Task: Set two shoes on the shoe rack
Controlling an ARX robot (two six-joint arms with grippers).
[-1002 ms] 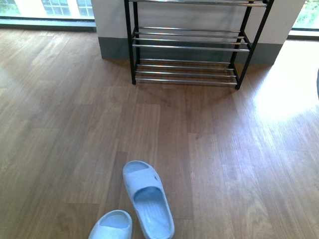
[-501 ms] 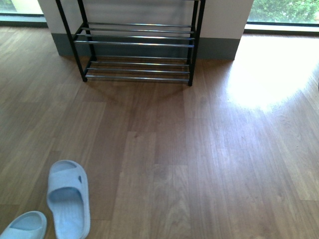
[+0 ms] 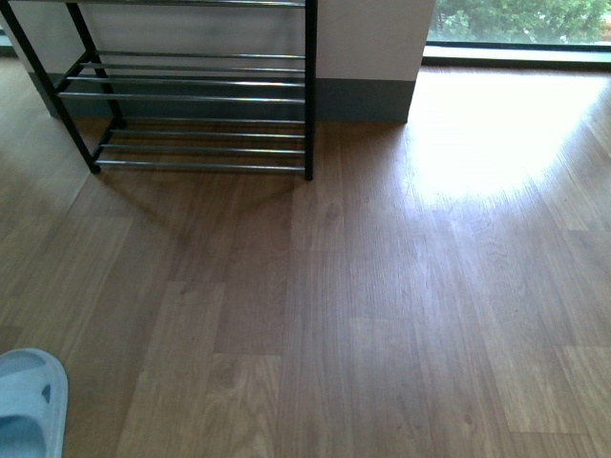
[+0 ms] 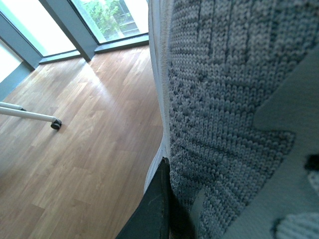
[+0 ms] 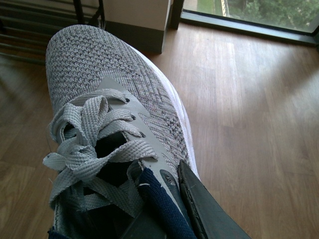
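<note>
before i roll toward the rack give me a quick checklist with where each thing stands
1. Right fingers on right sneaker: ok, one finger presses at the collar and the shoe looks lifted.
2. Left fingers on left sneaker: ok, though only one finger shows.
3. Shoe rack tiers free: ok, the rods in view carry nothing.
4. Rack centred ahead: not ok, it stands far left in the front view, cut by the frame's edge.
5. Floor route: cannot tell, a blue slipper lies near left, on the rack's side.
</note>
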